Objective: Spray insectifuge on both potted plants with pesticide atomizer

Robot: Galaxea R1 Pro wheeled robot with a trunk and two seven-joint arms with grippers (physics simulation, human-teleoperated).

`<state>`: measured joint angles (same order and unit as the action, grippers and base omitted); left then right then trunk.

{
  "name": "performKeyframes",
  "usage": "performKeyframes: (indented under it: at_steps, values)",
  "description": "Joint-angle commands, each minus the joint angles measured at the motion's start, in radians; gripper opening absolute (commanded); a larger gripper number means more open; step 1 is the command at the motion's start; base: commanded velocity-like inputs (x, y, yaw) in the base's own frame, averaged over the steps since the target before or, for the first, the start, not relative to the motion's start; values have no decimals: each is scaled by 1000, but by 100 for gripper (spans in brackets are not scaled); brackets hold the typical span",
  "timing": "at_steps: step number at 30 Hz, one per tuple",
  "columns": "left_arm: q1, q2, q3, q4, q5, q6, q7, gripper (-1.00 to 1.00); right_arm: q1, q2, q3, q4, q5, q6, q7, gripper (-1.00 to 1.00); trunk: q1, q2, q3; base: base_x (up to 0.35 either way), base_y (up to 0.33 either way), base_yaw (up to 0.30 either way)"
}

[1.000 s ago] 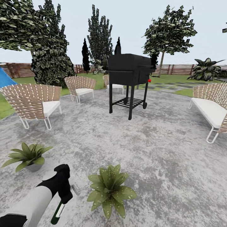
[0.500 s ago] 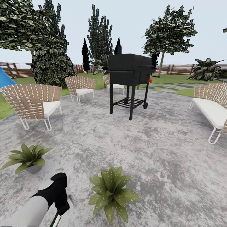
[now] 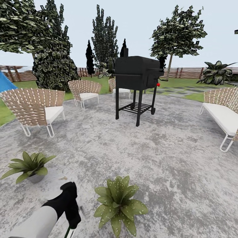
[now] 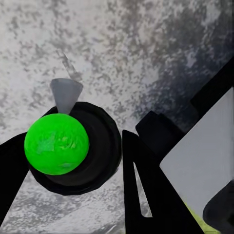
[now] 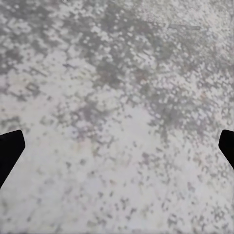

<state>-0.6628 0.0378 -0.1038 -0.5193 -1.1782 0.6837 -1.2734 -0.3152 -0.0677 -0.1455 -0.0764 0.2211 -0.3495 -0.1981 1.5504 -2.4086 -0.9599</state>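
While we look down from our head: our left arm reaches out low at the left, over the grey stone patio (image 3: 172, 172).
Left gripper (image 4: 95, 161): we hold the spray bottle (image 4: 57, 145) here, with the black fingers (image 4: 146, 190) pressed on both sides of it. From the wrist we see it end-on, a bright green round in a dark ring, with a pale cone and a wisp of spray (image 4: 66, 85) beside it, above the stone.
Bottle from our head: just a bit of green and white (image 3: 69, 232) sticks out under the black wrist at the bottom edge.
Right gripper (image 5: 117, 146): its two dark fingertips (image 5: 9, 151) sit far apart at the edges of the wrist picture, with bare speckled stone between them.
Near plant (image 3: 118, 203): it is just beside our left hand, and its leaves have pale specks. We cannot see its pot.
Second plant (image 3: 29, 165): it sits in a grey pot, farther left.
Middle: a black grill (image 3: 137, 74) stands on the stone.
Seats: wicker chairs (image 3: 34, 107) stand at the left, and a wicker bench (image 3: 223, 114) at the right.
Far: we see grass, trees (image 3: 53, 59) and a brown fence (image 3: 188, 72).
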Motion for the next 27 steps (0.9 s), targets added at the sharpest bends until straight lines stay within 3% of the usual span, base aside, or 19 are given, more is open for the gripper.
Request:
performKeyframes:
  at_steps: [1, 3, 7, 10, 12, 15, 18, 22, 25, 27]
  values:
    - [1, 4, -6, -1, -1, 7, -6, -100, -1, 0, -8, 1, 11, -3, -3, 100, 0, 0, -1, 0, 0, 0]
    - [3, 19, -4, 0, -1, 4, -7, -100, -1, 0, -8, 1, 11, -3, -3, 100, 0, 0, -1, 0, 0, 0]
    - [5, 77, 0, -5, 1, 2, -7, -100, 0, 0, -8, 1, 11, -3, -3, 100, 0, 0, -1, 0, 0, 0]
    - [5, 75, -1, -2, 1, 3, -3, -100, 0, 0, -5, 1, 11, -3, -2, 100, 0, 0, -1, 0, 0, 0]
    - [5, 48, -3, -2, 1, 4, 0, -100, -1, 0, -4, 1, 11, -3, -2, 100, 0, 0, -1, 0, 0, 0]
    - [1, -34, -7, -13, -3, 6, 3, -100, 0, -1, -3, 1, 12, -3, -1, 100, 0, 0, -1, 0, 0, 0]
    - [-10, -86, -8, -16, -8, 7, -4, -100, -1, -1, -3, 1, 12, -3, -1, 100, 0, 0, -1, 0, 0, 0]
    - [-69, -95, -9, -17, -9, 11, -21, -100, -1, -1, -3, 1, 12, -3, -1, 100, 0, 0, -1, 0, 0, 0]
    - [-130, -86, -11, -17, -29, 10, -141, -100, -1, -1, -3, 1, 12, -3, -1, 100, 0, 0, -1, 0, 0, 0]
    - [-144, -81, -10, -17, -52, 11, -169, -100, -1, 0, -4, 1, 12, -3, -1, 100, 0, 0, -1, 0, 0, 0]
